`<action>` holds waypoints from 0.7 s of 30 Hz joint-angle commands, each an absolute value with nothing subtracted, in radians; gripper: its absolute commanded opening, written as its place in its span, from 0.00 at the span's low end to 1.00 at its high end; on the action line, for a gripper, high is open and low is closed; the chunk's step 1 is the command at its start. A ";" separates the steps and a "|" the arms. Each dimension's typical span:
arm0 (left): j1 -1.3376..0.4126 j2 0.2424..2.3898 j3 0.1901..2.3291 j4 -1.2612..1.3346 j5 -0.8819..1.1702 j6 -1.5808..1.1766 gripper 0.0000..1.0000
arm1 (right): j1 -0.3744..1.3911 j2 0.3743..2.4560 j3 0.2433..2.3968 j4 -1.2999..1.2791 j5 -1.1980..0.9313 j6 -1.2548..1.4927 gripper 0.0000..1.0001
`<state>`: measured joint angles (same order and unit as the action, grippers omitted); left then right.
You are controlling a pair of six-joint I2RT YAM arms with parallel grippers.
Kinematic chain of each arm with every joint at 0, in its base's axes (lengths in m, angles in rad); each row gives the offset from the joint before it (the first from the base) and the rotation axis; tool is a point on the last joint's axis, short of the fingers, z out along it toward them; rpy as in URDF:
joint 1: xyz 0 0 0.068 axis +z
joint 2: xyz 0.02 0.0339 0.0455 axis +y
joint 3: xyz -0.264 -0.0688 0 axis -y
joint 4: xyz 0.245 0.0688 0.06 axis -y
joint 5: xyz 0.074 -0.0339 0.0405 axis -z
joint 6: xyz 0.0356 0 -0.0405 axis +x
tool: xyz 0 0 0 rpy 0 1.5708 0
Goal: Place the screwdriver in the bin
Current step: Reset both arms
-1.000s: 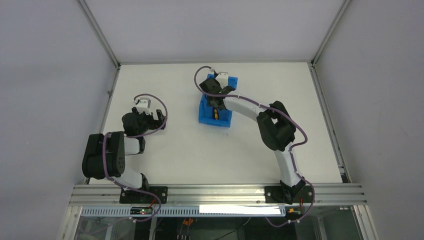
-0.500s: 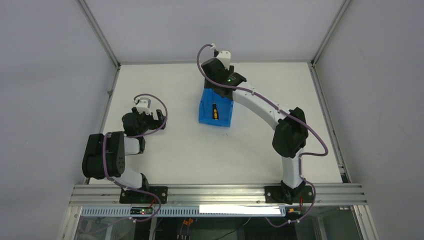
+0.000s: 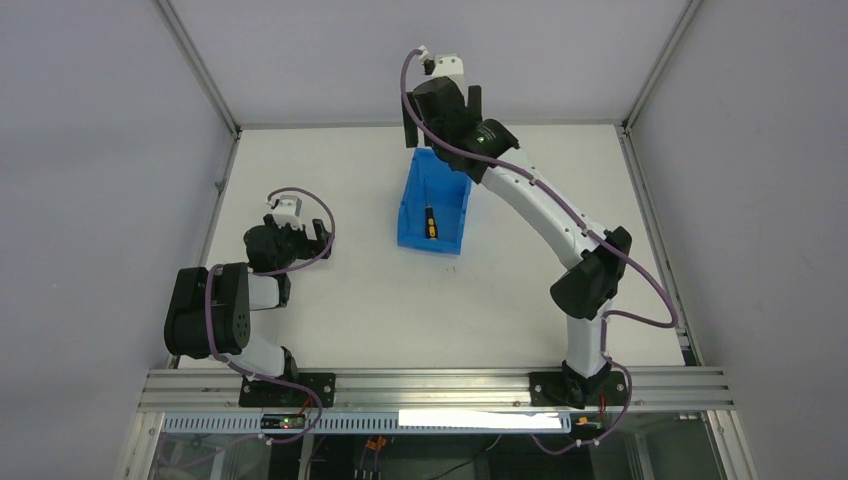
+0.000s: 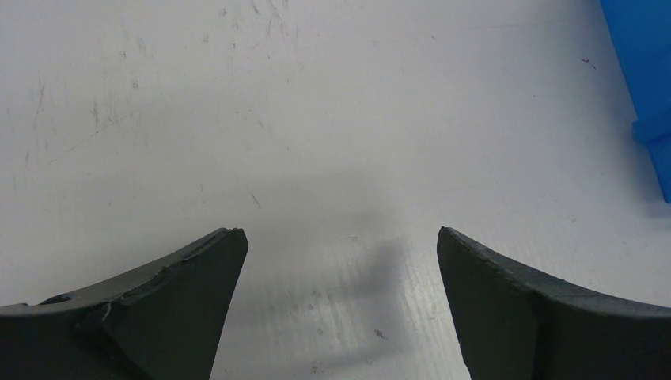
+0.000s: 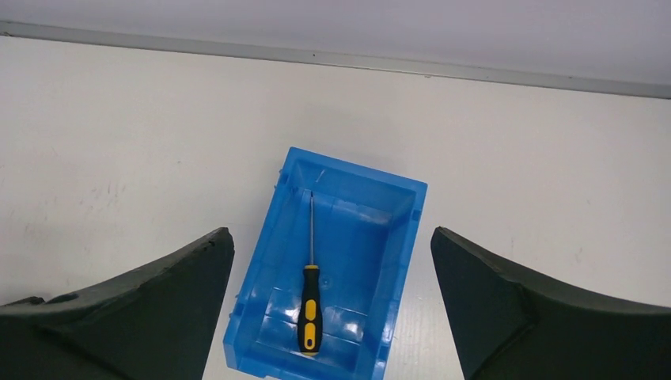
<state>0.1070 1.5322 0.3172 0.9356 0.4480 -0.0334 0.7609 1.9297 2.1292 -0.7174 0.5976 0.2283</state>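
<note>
Bin (image 5: 267, 261): glossy blue plastic, rectangular, lower centre | screwdriver (image 5: 309, 305): black-yellow handle, thin grey shaft, flat inside bin, framed between right gripper (image 5: 332, 231) jaws, spread wide | left gripper (image 4: 340, 231): wide apart, over scuffed white table (image 4: 316, 119)

The whole table (image 3: 330, 300) is seen from above the near edge. The left wrist view is held close to it, the right high over the bin (image 5: 360, 245), shared by all three.

bin (image 4: 647, 67) cut off at right edge, far end behind right arm (image 3: 540, 200)
</note>
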 commanded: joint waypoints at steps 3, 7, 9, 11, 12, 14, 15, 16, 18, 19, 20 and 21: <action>0.118 1.528 0.316 0.980 0.463 -0.023 0.99 | 0.727 1.856 2.160 -0.776 0.537 0.096 0.99; 0.119 1.528 0.315 0.980 0.464 -0.023 0.99 | 0.669 1.820 2.135 -0.797 0.414 0.074 0.99; 0.118 1.527 0.316 0.980 0.463 -0.023 0.99 | 0.629 1.799 2.115 -0.809 0.344 0.067 0.99; 0.118 1.528 0.316 0.980 0.463 -0.023 0.99 | 0.582 1.769 2.071 -0.797 0.270 0.065 0.99; 0.118 1.528 0.317 0.980 0.463 -0.023 0.99 | 0.556 1.744 2.043 -0.784 0.239 0.064 0.99; 0.119 1.528 0.316 0.980 0.463 -0.023 0.99 | 0.507 1.706 1.972 -0.743 0.199 0.063 0.99; 0.118 1.528 0.316 0.980 0.464 -0.023 0.99 | 0.472 1.689 1.944 -0.730 0.177 0.059 0.99; 0.118 1.528 0.316 0.980 0.463 -0.023 0.99 | 0.445 1.672 1.920 -0.716 0.156 0.054 0.99; 0.118 1.527 0.316 0.980 0.463 -0.023 0.99 | 0.385 1.645 1.880 -0.701 0.107 0.048 0.99; 0.118 1.527 0.315 0.980 0.463 -0.023 0.99 | 0.352 1.635 1.863 -0.698 0.081 0.049 0.99; 0.118 1.527 0.316 0.980 0.463 -0.023 0.99 | 0.320 1.627 1.850 -0.696 0.061 0.054 0.99; 0.119 1.528 0.315 0.980 0.463 -0.023 0.99 | 0.288 1.620 1.835 -0.693 0.036 0.058 0.99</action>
